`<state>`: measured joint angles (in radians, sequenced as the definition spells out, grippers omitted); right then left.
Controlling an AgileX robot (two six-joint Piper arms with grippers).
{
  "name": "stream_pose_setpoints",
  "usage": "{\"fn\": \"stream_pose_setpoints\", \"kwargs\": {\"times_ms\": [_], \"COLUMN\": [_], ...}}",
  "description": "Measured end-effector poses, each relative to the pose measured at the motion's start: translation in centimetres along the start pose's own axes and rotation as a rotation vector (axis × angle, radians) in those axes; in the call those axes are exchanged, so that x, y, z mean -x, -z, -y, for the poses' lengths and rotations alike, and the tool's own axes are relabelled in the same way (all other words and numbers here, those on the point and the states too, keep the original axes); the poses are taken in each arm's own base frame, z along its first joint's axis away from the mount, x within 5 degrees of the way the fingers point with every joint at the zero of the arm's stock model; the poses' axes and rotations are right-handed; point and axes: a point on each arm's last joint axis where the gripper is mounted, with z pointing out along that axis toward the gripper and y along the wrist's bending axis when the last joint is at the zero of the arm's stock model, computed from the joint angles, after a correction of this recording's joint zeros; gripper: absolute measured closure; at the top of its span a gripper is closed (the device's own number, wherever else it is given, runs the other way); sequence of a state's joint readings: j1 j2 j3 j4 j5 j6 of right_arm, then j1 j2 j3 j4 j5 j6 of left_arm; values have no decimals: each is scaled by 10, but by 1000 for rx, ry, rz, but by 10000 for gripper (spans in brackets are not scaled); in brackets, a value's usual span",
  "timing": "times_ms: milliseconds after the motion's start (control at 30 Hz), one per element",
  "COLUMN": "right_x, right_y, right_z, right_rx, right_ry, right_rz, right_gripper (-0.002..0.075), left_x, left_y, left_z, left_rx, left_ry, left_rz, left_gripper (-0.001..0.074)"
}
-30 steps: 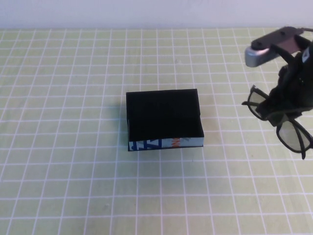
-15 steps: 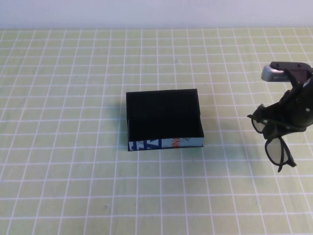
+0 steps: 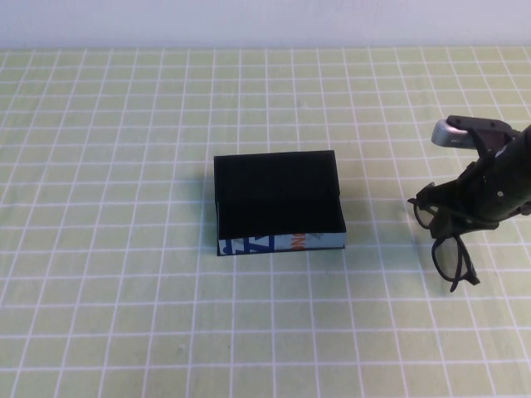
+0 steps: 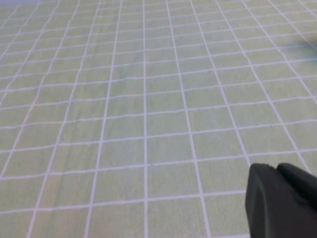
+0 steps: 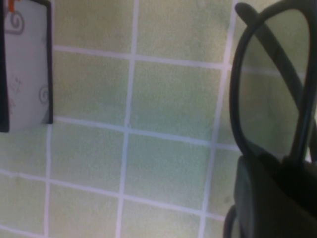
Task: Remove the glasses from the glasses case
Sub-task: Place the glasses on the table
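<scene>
The glasses case (image 3: 278, 201), a shallow open black box with a white, blue and orange strip on its near side, sits at the table's middle and looks empty inside. Its printed side also shows in the right wrist view (image 5: 25, 64). My right gripper (image 3: 469, 209) is at the right of the table, shut on the black thick-framed glasses (image 3: 444, 240), which hang low over the cloth. In the right wrist view one lens (image 5: 270, 84) shows just past the fingers (image 5: 267, 198). My left gripper (image 4: 282, 203) shows only in its wrist view, over bare cloth, its fingers together.
A green cloth with a white grid (image 3: 124, 274) covers the table. A white wall runs along the far edge (image 3: 249, 21).
My right gripper has come down and moved a little left with the glasses in it, bringing them close to the cloth. The case has not moved.
</scene>
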<state>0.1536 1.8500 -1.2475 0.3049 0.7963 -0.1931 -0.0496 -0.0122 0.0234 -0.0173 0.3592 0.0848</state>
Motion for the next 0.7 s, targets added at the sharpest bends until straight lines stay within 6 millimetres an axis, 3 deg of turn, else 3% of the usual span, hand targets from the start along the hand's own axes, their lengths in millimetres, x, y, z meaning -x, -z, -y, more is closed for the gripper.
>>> {"fn": "stream_pose_setpoints", "kwargs": {"times_ms": [300, 500, 700], "right_x": [0, 0, 1], "right_y": [-10, -10, 0], "right_z": [3, 4, 3], "right_rx": [0, -20, -36], "right_ry": [-12, 8, 28], "right_rz": [-14, -14, 8], "right_gripper": [574, 459, 433], "left_x": [0, 0, 0], "left_y": [0, 0, 0], "left_z": [0, 0, 0], "left_rx": [0, 0, 0], "left_ry": [0, 0, 0], "left_rz": [0, 0, 0], "left_gripper": [739, 739, 739]}}
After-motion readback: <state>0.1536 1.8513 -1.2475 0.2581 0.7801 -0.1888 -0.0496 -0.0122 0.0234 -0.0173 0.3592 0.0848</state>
